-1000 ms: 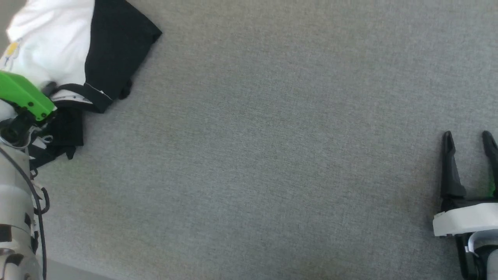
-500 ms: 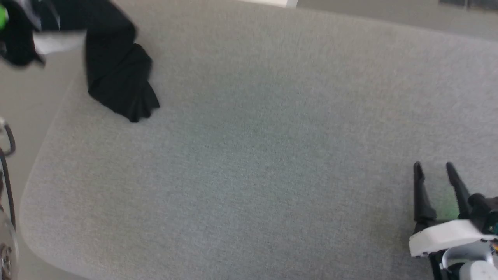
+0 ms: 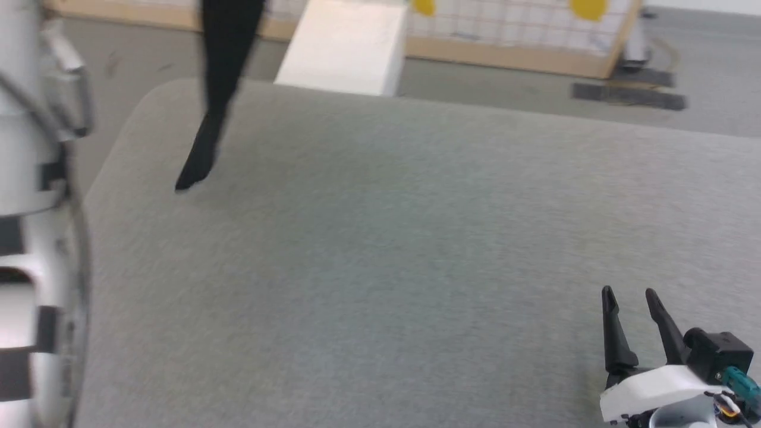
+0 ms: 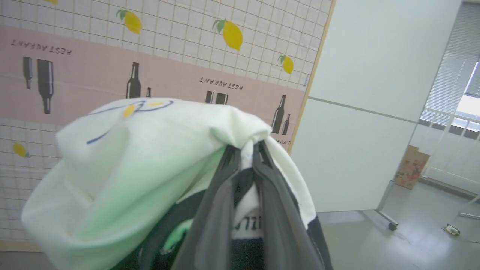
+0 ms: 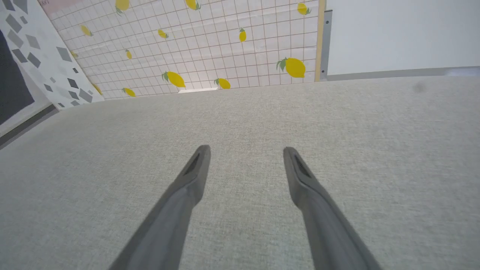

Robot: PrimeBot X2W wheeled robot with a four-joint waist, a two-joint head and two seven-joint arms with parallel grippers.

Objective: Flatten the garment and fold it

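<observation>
At the left hand (image 4: 245,149), in the left wrist view, the two dark fingers (image 4: 219,195) are pressed almost together and pinch a fold of the shirt (image 4: 142,168), which is held up in the air in front of a pink panel (image 4: 93,75) printed with bottles and lemons. White cloth bunches over and to the left of the fingertips. A yellow-and-blue print (image 4: 129,108) shows near the top of the bunch, and the black collar with its lettered white tape (image 4: 243,221) sits between the fingers lower down. In the head view a black sleeve (image 3: 220,59) hangs from the top edge at the upper left, narrowing to a tip over the far left corner of the grey surface (image 3: 380,238); the blur hides whether the tip touches it. A pale forearm (image 3: 27,148) runs up the left edge of that view. The right hand (image 3: 629,292) is at the lower right, low over the surface and well apart from the sleeve, its fingers spread wide and empty. The right wrist view shows the same gap, with the grey surface beneath. Beyond the far edge of the surface is a white box (image 3: 345,47), and behind it a tiled panel (image 3: 505,30) with lemons.
</observation>
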